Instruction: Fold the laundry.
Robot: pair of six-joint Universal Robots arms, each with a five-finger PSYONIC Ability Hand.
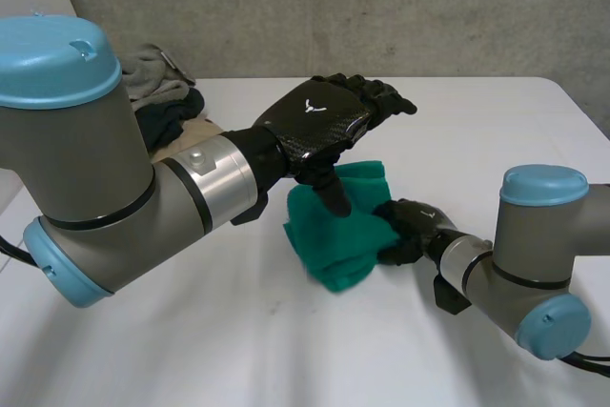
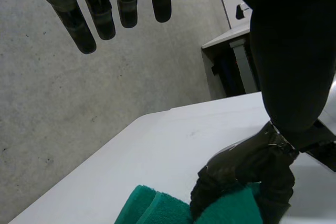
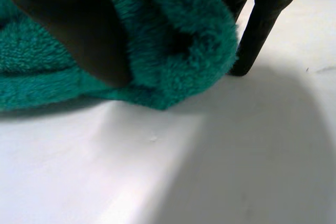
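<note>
A green towel (image 1: 338, 231) lies bunched and partly folded on the white table (image 1: 191, 350), near its middle. My left hand (image 1: 324, 116) hovers over it with fingers (image 2: 100, 17) straight and spread, and its thumb (image 1: 334, 195) points down onto the towel's top. My right hand (image 1: 405, 231) reaches in from the right with its fingers curled round the towel's right edge. The left wrist view has that right hand (image 2: 247, 171) closed over the green towel (image 2: 157, 208). In the right wrist view the towel (image 3: 178, 51) bulges around a dark finger (image 3: 79, 30) of my right hand.
A heap of grey, dark and beige clothes (image 1: 167, 92) sits at the table's back left, behind my left arm. A grey wall (image 1: 381, 7) runs behind the table. White furniture (image 2: 231, 61) stands beyond the table's right side.
</note>
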